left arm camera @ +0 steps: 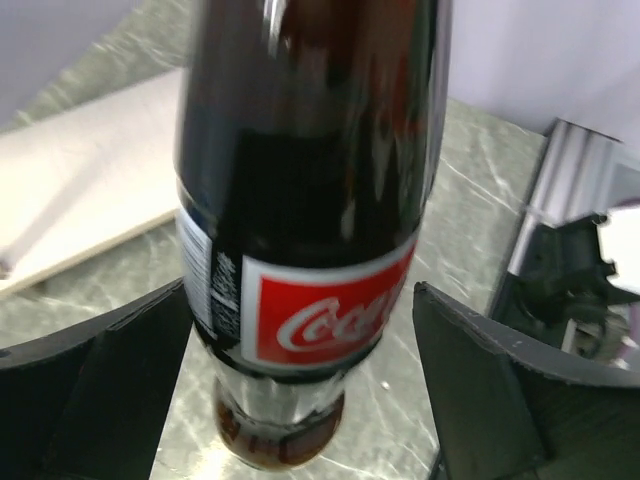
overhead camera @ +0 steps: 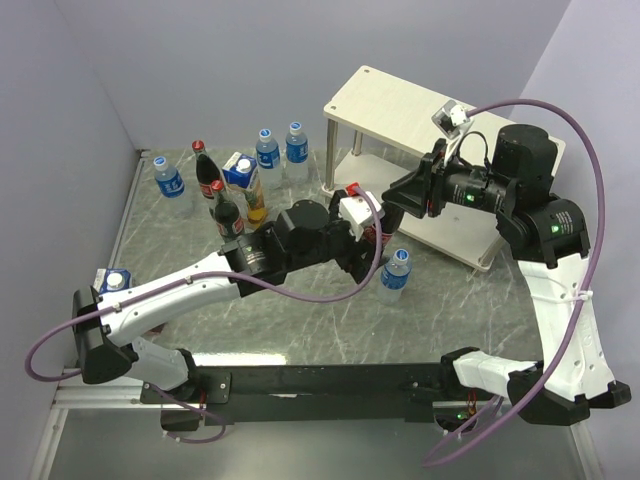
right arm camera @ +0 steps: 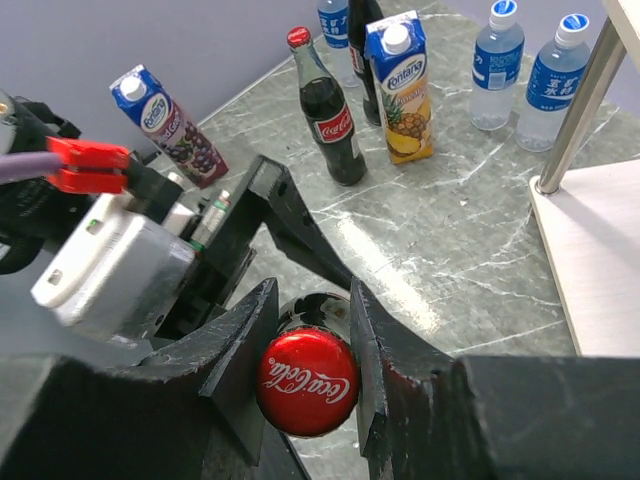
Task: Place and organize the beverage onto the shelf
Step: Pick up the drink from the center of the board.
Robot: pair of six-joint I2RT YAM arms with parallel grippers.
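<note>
My right gripper is shut on the neck of a dark cola bottle, just under its red cap. The same cola bottle fills the left wrist view, upright above the marble table. My left gripper stands open around its labelled body, with a clear gap on the right side. From above, both grippers meet in front of the shelf, left gripper below right gripper, and they hide the bottle. The shelf's lower board lies just right of it.
Two cola bottles, a pineapple carton and three water bottles stand at the back left. One water bottle stands near the left gripper. A second carton lies by the left arm.
</note>
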